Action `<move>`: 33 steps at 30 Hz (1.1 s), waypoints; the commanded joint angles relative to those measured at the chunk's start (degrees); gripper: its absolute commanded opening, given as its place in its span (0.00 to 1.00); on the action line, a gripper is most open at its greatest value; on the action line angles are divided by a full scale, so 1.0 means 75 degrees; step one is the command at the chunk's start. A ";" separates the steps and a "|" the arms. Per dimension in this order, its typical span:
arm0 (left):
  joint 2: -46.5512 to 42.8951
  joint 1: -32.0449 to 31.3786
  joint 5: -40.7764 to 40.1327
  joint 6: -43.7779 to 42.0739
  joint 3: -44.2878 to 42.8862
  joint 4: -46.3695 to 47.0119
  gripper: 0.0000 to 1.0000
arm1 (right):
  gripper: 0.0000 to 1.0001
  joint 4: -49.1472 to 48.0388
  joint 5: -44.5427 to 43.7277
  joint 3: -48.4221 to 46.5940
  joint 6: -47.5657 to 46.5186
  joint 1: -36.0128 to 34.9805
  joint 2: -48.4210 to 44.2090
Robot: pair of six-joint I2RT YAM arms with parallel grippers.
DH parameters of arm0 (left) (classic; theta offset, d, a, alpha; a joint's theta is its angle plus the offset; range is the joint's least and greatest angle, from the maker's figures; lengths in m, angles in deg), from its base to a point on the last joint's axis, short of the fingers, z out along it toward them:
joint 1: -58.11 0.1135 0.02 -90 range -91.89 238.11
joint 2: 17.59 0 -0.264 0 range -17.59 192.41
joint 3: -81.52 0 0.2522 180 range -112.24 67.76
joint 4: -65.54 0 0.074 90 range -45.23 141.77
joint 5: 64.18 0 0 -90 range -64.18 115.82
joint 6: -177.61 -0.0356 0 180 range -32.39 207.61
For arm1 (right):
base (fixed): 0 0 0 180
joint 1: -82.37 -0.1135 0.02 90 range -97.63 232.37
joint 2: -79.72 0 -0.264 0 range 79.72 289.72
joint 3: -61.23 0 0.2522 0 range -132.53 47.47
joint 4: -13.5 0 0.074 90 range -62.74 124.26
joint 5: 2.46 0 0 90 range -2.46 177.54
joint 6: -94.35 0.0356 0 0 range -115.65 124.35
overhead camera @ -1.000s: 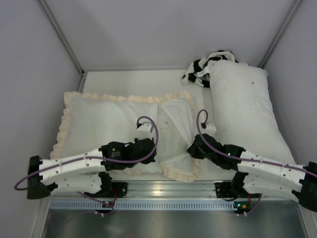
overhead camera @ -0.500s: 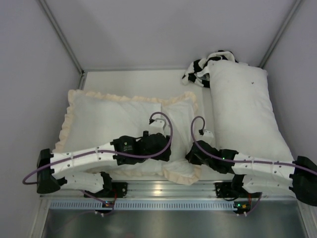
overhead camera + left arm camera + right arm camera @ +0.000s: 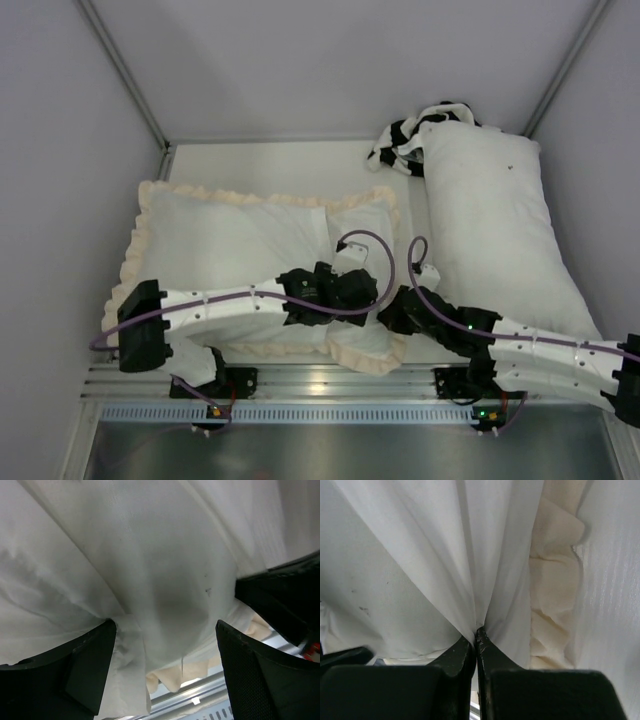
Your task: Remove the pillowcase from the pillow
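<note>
Pillowcase [image 3: 230,240] lying flat, both grippers at its right end.
From above, it rests cream-white face up on the left half of the table [image 3: 260,165], long axis running left to right, frill all round; the pillow [image 3: 352,232] fills it, its speckled cloth showing at the right end. The left gripper [image 3: 368,292] and right gripper [image 3: 393,312] sit close together over the near right corner. Left wrist view: the left gripper [image 3: 165,667] is spread wide, its fingers [image 3: 85,670] straddling a bulge of white cloth, gripping nothing, the frill [image 3: 167,680] just below. Right wrist view: the right gripper [image 3: 477,637] is pinched tight on gathered pillowcase [image 3: 470,555] folds, the frill [image 3: 555,580] just beside.
</note>
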 commanded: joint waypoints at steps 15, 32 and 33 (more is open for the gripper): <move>0.0280 -0.0923 -0.2093 0.1267 -0.0630 -0.0634 0.81 | 0.00 0.0851 0.0103 0.0279 0.0061 -0.0151 -0.0920; 0.0770 -0.1732 -0.1660 0.0354 -0.1697 -0.0154 0.75 | 0.00 0.0980 0.0103 0.0372 0.0154 -0.0163 -0.1212; 0.0829 -0.1732 -0.1730 0.0365 -0.1697 -0.0154 0.75 | 0.00 0.1003 0.0103 0.0373 0.0178 -0.0163 -0.1247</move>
